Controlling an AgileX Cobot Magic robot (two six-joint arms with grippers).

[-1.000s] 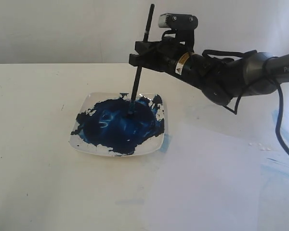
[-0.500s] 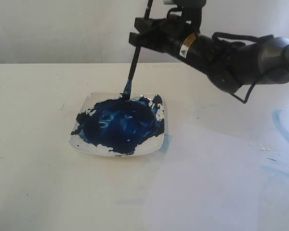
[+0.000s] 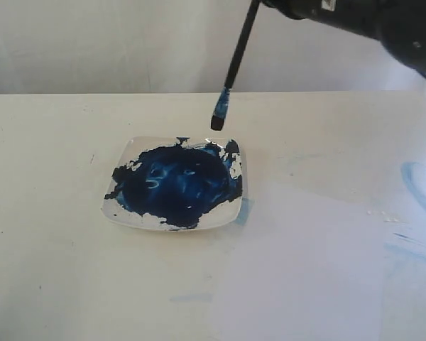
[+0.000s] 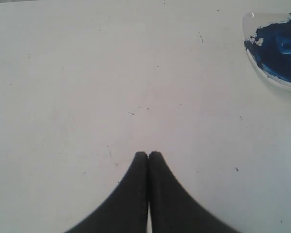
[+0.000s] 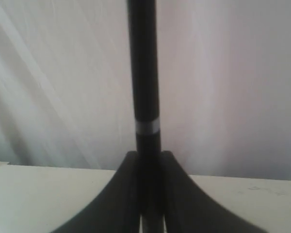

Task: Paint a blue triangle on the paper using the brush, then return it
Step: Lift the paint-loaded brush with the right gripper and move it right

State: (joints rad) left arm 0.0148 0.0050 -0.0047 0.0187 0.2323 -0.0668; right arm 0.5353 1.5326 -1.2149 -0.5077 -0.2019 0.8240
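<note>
The black-handled brush hangs tilted in the air, its blue-stained tip just above the far edge of the paint plate. My right gripper is shut on the brush handle; a silver band shows just beyond the fingers. In the exterior view only part of the right arm shows at the top edge. The white paper lies to the right of the plate. No blue triangle shows on it. My left gripper is shut with nothing in it, above bare table.
A square white plate smeared with dark blue paint sits left of centre; its corner shows in the left wrist view. Pale-blue streaks mark the table at the right edge. A faint smear lies near the front.
The brush has come up out of the plate's paint and shifted right. The right arm rose until most of it left the top of the exterior view.
</note>
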